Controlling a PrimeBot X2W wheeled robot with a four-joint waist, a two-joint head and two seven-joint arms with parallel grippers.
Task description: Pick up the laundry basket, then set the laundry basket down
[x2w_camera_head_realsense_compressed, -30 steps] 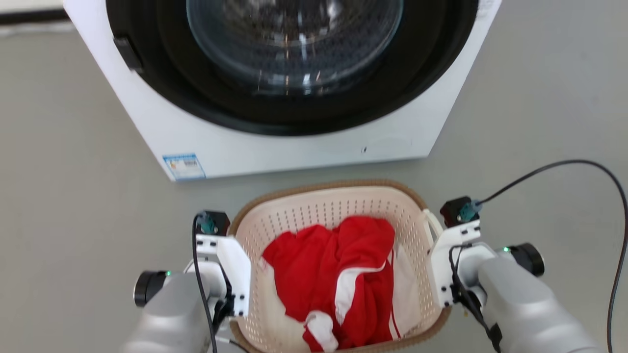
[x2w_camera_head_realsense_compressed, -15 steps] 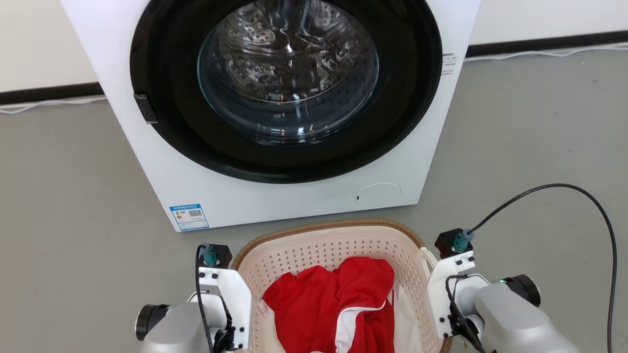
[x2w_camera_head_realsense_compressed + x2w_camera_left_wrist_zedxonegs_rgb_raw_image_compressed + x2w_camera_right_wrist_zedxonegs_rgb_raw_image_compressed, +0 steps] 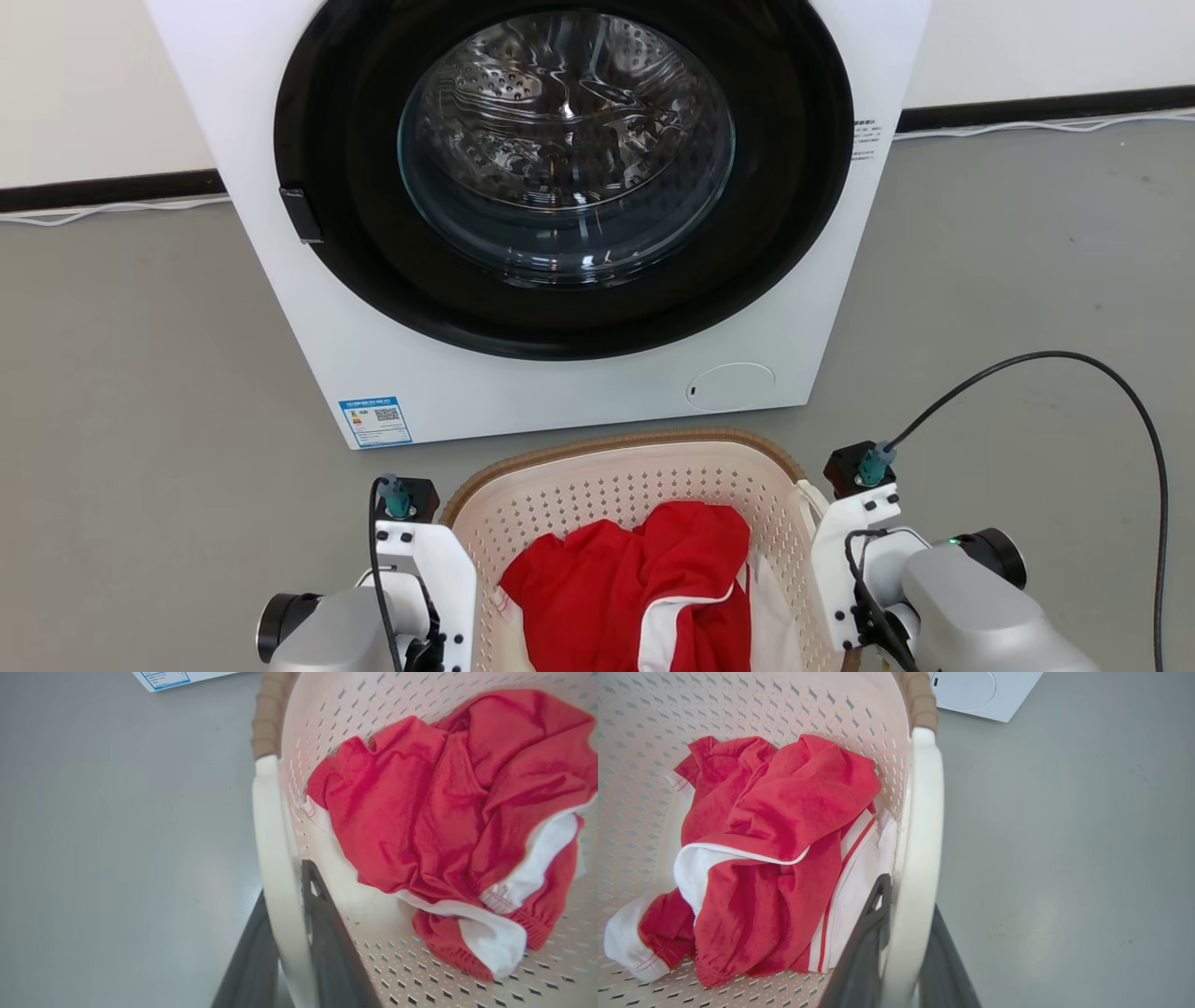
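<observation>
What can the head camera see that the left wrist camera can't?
Head view adds: the washer's round door and a black cable. Left wrist view adds: the left gripper pinching a white handle, seen up close. Both: the basket, red clothes and grey floor.

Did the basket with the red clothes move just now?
Most likely, a little, though the camera shifted too. The floor strip between the laundry basket rim and the washing machine looks thinner, so it may have risen or edged closer.
</observation>
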